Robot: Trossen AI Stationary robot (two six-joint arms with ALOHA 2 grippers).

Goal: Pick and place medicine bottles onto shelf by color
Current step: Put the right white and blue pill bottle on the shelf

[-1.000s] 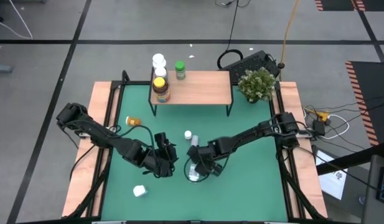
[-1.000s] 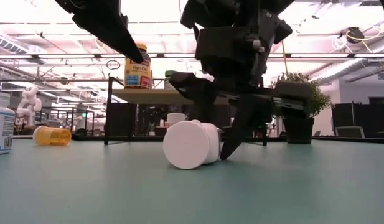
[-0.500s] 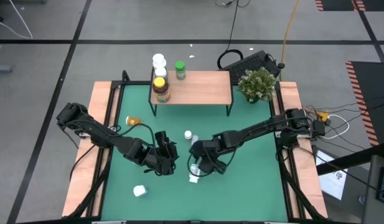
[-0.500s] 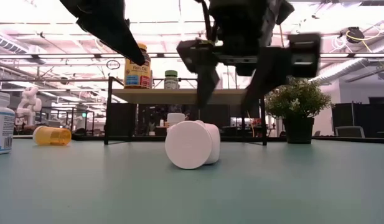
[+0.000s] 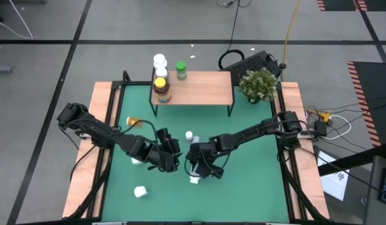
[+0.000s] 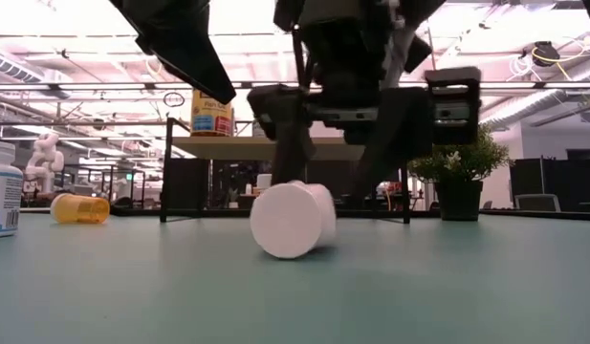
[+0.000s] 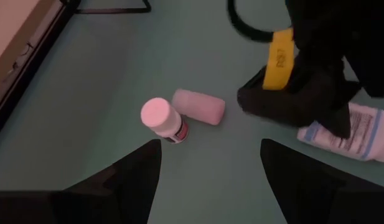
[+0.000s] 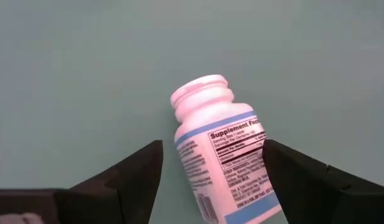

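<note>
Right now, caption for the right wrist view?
Open right gripper poised over a toppled white supplement bottle on the green table.

The left arm reached in from the table's left edge, its left gripper (image 5: pixel 168 152) near the table's middle with fingers spread apart. The right arm stretched from the right edge, its right gripper (image 5: pixel 202 170) pointed downward, fingers parted.
</note>
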